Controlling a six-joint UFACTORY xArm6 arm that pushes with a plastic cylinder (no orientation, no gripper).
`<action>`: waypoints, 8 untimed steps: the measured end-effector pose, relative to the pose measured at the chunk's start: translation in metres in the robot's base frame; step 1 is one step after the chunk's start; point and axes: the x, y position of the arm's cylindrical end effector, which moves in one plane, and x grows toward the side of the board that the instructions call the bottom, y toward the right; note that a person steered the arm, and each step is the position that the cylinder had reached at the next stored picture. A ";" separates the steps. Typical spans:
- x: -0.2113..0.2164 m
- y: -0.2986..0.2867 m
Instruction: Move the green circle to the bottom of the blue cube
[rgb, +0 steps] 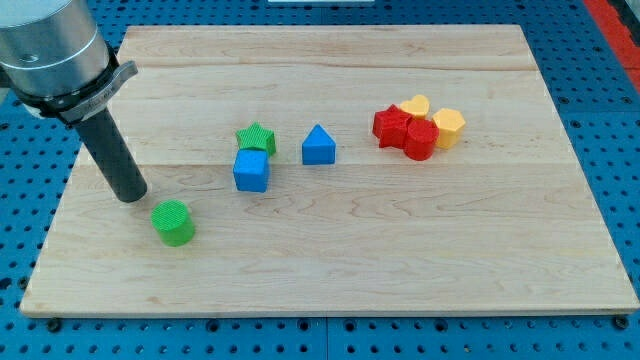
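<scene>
The green circle (174, 222), light, rigid and easily slid, is seen just right of and below my tip (131, 196), a bare rod tool grasping nothing, and is best pushed on its left flank toward the blue cube (251, 170).

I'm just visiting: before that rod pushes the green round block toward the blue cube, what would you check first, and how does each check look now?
1. My tip shows: ok.
2. It sits to the view's left of the green circle, slightly above: ok.
3. Tip touching the circle: not yet, close.
4. Board below the blue cube is free: ok.
5. Green star touches the cube's top side, off the path: ok.
6. Blue triangle stands apart at the cube's right: ok.
</scene>
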 end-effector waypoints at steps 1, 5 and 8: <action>-0.001 0.001; -0.003 -0.003; -0.009 -0.015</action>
